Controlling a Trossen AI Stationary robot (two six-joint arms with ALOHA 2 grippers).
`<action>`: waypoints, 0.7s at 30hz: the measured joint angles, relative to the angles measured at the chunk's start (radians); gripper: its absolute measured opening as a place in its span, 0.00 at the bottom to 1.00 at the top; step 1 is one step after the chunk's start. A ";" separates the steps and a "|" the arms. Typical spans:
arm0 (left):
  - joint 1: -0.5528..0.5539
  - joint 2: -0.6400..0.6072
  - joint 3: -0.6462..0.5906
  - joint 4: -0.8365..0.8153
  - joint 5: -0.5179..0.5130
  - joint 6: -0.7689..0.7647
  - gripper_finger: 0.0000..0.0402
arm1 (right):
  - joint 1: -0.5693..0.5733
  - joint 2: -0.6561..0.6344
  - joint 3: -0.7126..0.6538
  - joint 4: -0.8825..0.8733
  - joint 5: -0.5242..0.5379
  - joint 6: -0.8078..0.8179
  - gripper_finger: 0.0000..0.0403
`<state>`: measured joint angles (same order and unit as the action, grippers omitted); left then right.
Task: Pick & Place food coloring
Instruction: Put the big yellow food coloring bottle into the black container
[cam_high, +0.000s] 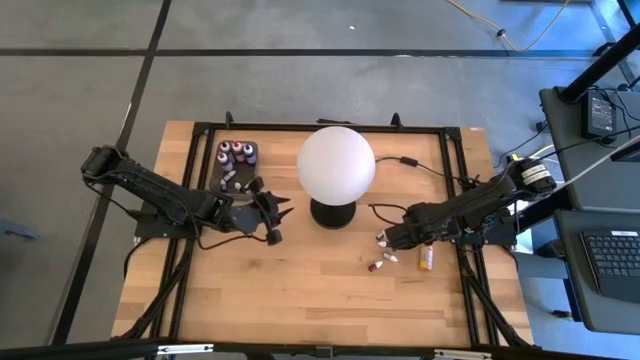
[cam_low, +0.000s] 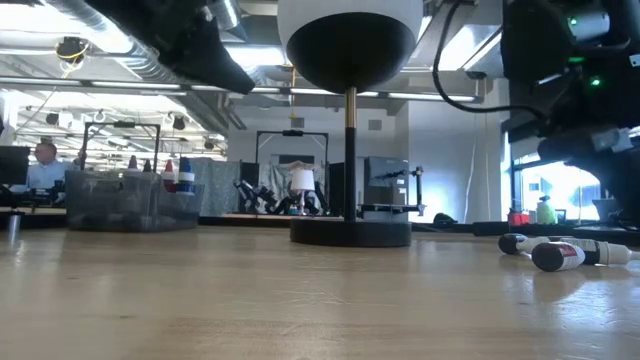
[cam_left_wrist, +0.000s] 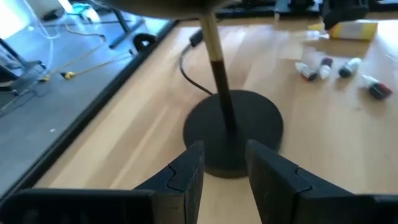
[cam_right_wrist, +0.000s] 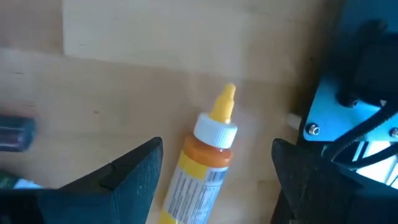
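L gripper (cam_high: 272, 222) hangs above the bench's middle, just beside the lamp (cam_high: 336, 166) base on its left-arm side; fingers stand a narrow gap apart w/ nothing between them, lamp stem and round base straight ahead in its wrist view. R gripper (cam_right_wrist: 214, 180) sits near the bench's right edge, claw spread wide, empty, straddling the orange bottle (cam_right_wrist: 202, 165), which lies flat on the wood between the fingers, not touched. That bottle has a white collar, yellow tip, printed label. Several small dropper bottles (cam_high: 380, 262) lie loose on the bench just beside the R gripper, toward the front edge; approx 4 in the L wrist view, count unsure. More small bottles (cam_high: 233, 152) stand upright in the dark tray (cam_high: 243, 182) near the bench's back edge, left of the lamp.
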<state>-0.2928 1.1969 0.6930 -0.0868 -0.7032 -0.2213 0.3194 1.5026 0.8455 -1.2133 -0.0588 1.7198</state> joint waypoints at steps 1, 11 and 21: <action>0.000 0.000 0.000 -0.008 0.011 -0.001 0.29 | 0.006 0.005 0.000 0.001 -0.002 0.006 0.75; 0.000 0.000 0.000 -0.022 0.034 -0.001 0.28 | 0.046 0.010 -0.001 0.001 0.021 0.086 0.75; -0.002 0.000 0.000 -0.022 0.051 -0.001 0.28 | 0.046 0.006 -0.075 0.079 0.032 0.086 0.75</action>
<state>-0.2947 1.1969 0.6930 -0.1093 -0.6518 -0.2222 0.3653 1.5085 0.7701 -1.1338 -0.0271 1.8058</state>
